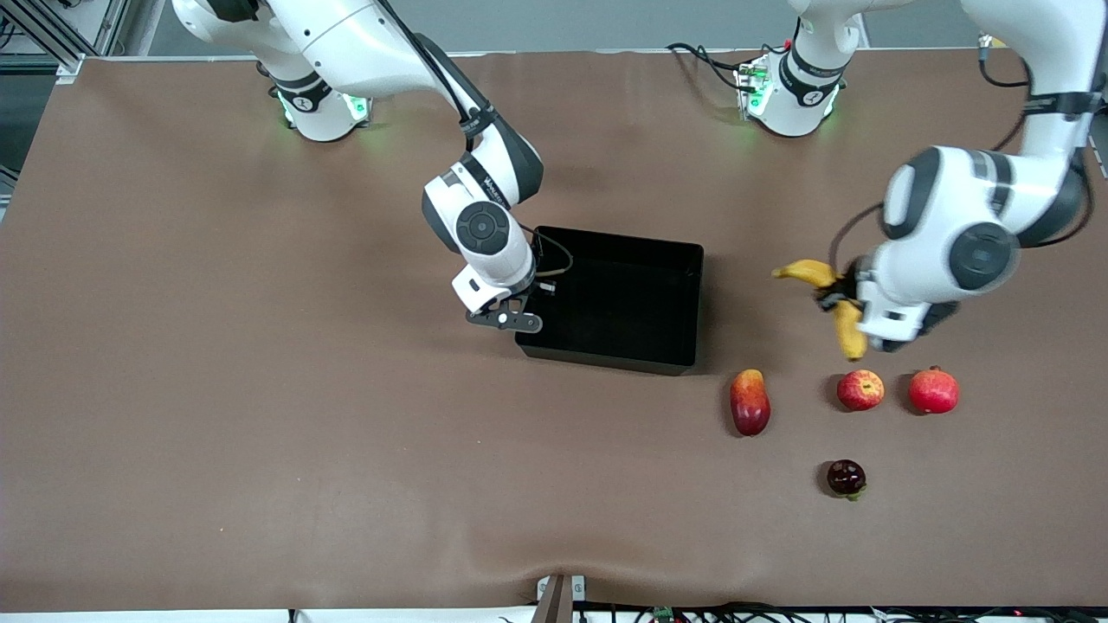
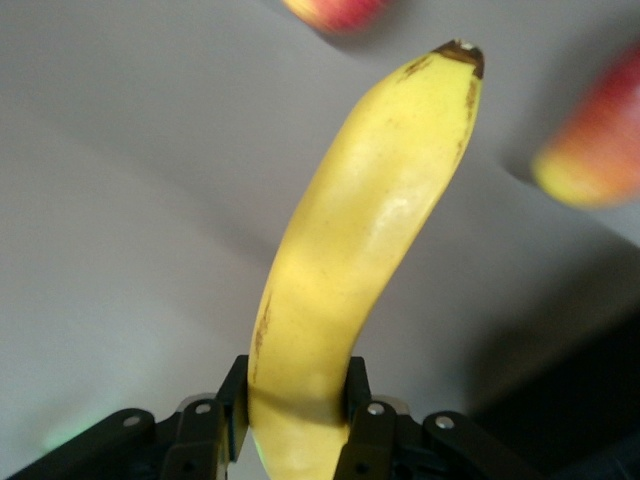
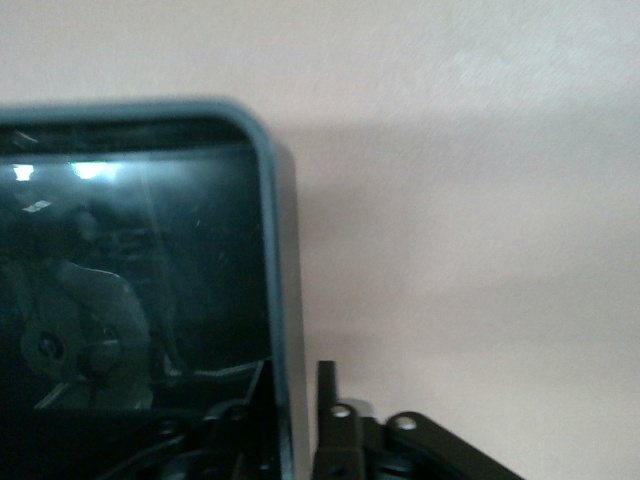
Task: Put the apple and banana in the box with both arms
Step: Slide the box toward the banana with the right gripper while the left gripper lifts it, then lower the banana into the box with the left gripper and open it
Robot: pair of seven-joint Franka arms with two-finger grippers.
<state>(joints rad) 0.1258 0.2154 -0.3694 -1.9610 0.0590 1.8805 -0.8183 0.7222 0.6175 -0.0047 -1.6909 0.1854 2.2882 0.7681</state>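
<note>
My left gripper (image 1: 840, 298) is shut on the yellow banana (image 1: 849, 333) and holds it in the air, over the table between the box and the apple. In the left wrist view the banana (image 2: 360, 250) sticks out from between the fingers (image 2: 368, 415). The apple (image 1: 860, 389) lies on the table below it, nearer the front camera. My right gripper (image 1: 518, 318) is at the black box (image 1: 606, 359), at its wall toward the right arm's end. In the right wrist view it (image 3: 295, 405) straddles the box wall (image 3: 283, 300), one finger (image 3: 327, 400) outside.
A red-yellow mango-like fruit (image 1: 750, 401), a round red fruit with a crown tip (image 1: 934, 390) and a small dark fruit (image 1: 846, 478) lie near the apple. The brown table (image 1: 260, 389) stretches wide toward the right arm's end.
</note>
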